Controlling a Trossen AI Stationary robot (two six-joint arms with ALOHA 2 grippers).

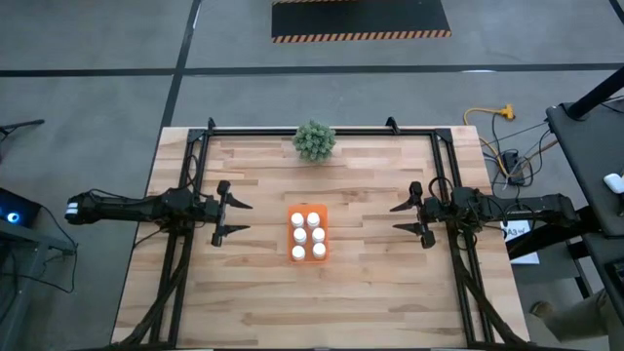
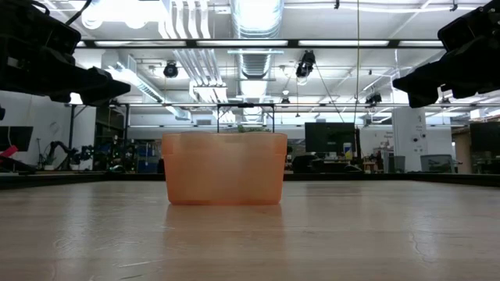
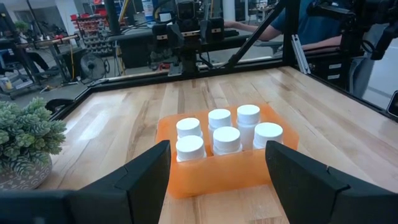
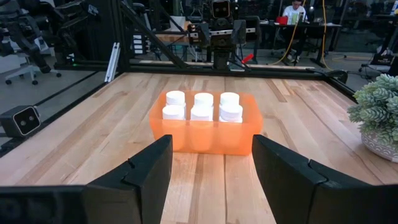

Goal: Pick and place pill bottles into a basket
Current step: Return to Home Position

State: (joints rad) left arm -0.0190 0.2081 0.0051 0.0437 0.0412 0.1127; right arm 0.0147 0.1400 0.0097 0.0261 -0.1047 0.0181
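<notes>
Sunk behind the walls of the small bright orange rectangular plastic basket (image 4: 202, 134), showing only caps in both wrist views: six small white cylindrical pill bottles (image 4: 203, 112). Wholly screened in the low view. Cut off at wrist-picture edges: green bushy potted plant (image 4: 377, 111).

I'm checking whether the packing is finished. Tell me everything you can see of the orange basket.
The basket is a small rectangular tub of bright orange, slightly see-through plastic with rounded corners. It stands upright at the middle of the wooden table, filled by six white-capped bottles upright in two rows of three. Nothing else touches it.
</notes>
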